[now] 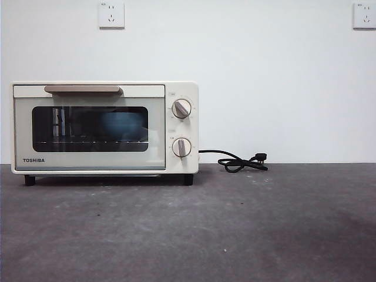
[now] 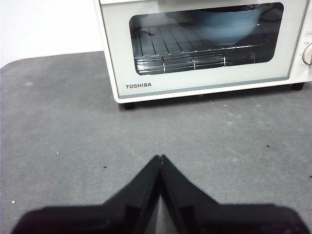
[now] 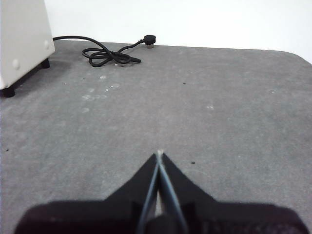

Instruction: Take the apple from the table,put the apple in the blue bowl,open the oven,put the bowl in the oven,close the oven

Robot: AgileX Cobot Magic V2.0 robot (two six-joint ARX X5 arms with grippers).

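The cream-white Toshiba oven (image 1: 104,128) stands on the dark grey table (image 1: 235,229) at the left, its glass door closed. Through the glass the blue bowl (image 1: 122,124) rests on the wire rack (image 2: 195,53), also visible as the blue bowl (image 2: 225,24) in the left wrist view. The apple is hidden from sight. My left gripper (image 2: 160,158) hangs shut and empty over the table in front of the oven (image 2: 204,48). My right gripper (image 3: 159,154) is shut and empty over bare table, off the oven's knob side (image 3: 22,39). Neither arm shows in the front view.
The oven's black cord and plug (image 1: 242,161) lie coiled on the table beside the oven, near the wall, also seen as the cord (image 3: 109,53) in the right wrist view. Two wall sockets (image 1: 111,14) sit high on the white wall.
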